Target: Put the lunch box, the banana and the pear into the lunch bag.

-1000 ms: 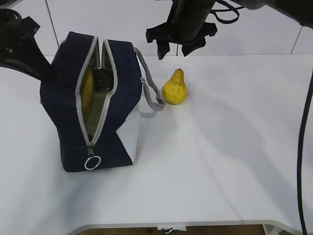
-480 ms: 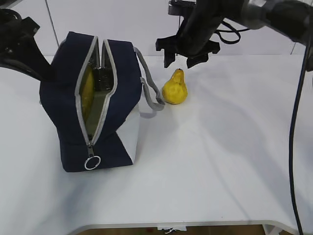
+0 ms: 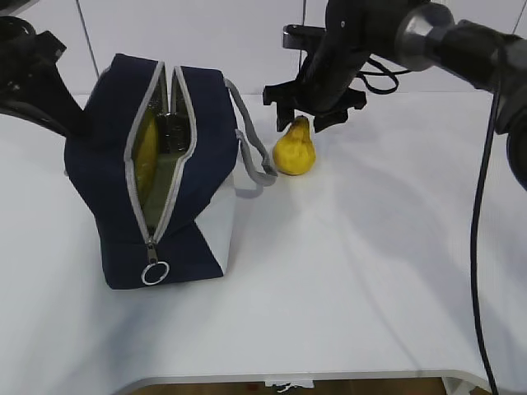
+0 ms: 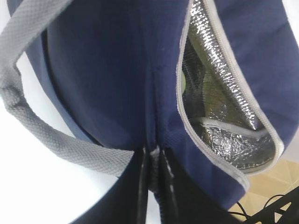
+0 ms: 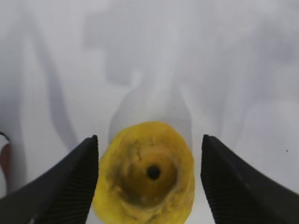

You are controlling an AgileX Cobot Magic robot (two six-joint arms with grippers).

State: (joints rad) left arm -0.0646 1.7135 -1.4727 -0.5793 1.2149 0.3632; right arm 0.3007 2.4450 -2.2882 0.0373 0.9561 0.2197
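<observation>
- White table (image 3: pixel 354 271) fills my exterior view; the lunch bag (image 3: pixel 107 164) stands left of centre, unzipped, with the banana (image 3: pixel 146 156) showing yellow inside. The pear (image 3: pixel 295 149) stands upright just right of the bag, the right gripper (image 3: pixel 306 118) spread wide above its stem.
- Left wrist view: my left gripper (image 4: pixel 154 161) is pinched together on the bag's navy fabric, bottom centre.
- Right wrist view: the pear sits bottom centre between parted fingers (image 5: pixel 70 179), untouched.
</observation>
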